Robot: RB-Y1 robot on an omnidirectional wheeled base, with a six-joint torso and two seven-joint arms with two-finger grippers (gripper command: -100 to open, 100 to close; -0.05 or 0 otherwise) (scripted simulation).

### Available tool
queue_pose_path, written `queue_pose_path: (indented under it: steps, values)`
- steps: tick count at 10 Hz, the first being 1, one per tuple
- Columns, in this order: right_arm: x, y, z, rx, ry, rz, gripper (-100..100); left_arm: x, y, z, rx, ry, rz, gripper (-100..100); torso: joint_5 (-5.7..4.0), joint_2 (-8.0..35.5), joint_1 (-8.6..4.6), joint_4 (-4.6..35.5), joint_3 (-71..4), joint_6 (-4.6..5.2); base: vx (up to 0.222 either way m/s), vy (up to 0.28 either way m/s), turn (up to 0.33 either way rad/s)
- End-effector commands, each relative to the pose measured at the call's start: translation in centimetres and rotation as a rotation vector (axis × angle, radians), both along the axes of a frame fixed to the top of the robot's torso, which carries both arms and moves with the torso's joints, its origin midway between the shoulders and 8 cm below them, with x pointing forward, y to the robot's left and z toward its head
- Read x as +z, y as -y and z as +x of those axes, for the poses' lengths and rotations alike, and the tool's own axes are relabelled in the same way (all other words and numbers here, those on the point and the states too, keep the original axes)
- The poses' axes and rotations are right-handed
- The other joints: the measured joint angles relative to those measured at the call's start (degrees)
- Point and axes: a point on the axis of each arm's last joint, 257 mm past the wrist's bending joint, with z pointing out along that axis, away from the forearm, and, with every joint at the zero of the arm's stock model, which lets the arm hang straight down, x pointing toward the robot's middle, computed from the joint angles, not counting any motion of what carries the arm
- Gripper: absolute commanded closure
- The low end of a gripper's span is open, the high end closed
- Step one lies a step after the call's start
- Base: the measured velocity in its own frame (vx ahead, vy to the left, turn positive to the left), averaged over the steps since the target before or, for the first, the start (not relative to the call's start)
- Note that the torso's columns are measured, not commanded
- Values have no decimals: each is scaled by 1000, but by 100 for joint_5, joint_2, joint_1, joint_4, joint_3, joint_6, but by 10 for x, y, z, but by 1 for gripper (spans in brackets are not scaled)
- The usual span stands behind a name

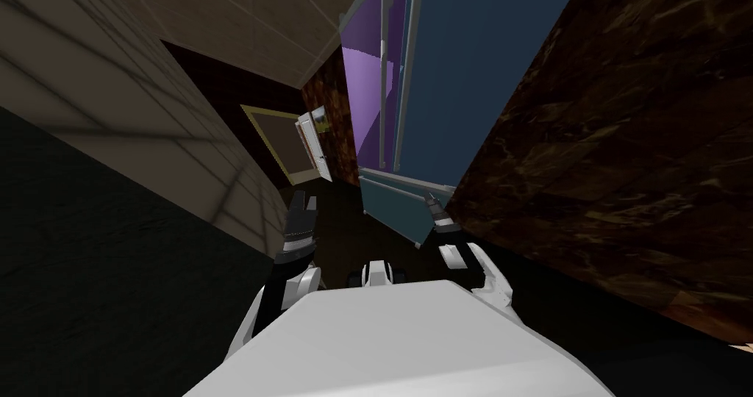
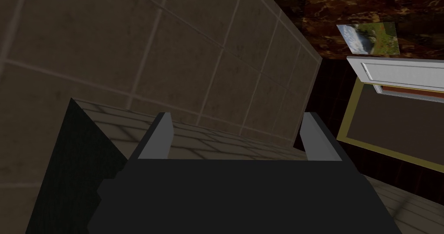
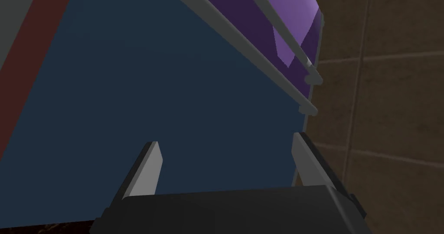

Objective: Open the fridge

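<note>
Both open and empty: your left hand and right hand, with the fridge close ahead.
Your right hand has its fingers spread wide with nothing between them, pointing at the fridge's blue door. Two long grey handles run side by side where that door meets a purple door. From the head view, this hand sits just beside the fridge's lower drawer. Your left hand is off to the fridge's left, facing the tiled ceiling.
</note>
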Motion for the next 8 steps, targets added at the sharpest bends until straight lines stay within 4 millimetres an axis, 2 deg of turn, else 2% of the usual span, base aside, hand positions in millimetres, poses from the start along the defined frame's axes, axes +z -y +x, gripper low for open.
queue_pose_path:
  steps: [1, 5, 6, 8]
  values:
    - [-18, 7, 23, -51, -42, -153, -100, 0, 0, 0, 0, 0, 0, 0, -1, 0, -3, 0, 0, 0, 49, 78, 83]
    - [-38, 27, 57, -138, -93, -403, -100, 0, 0, 0, 0, 0, 0, 0, 1, 4, 6, 1, 3, 1, 42, 89, 105]
    - [-41, 28, 57, -140, -100, -403, -100, 0, 0, 0, 0, 0, 0, 0, 1, 4, 3, 1, 3, 1, 34, 61, 25]
    - [-51, 46, 75, -193, -130, -534, -100, 0, 0, 0, 0, 0, 0, 0, -3, 2, -8, 1, 2, 0, 38, 61, 80]
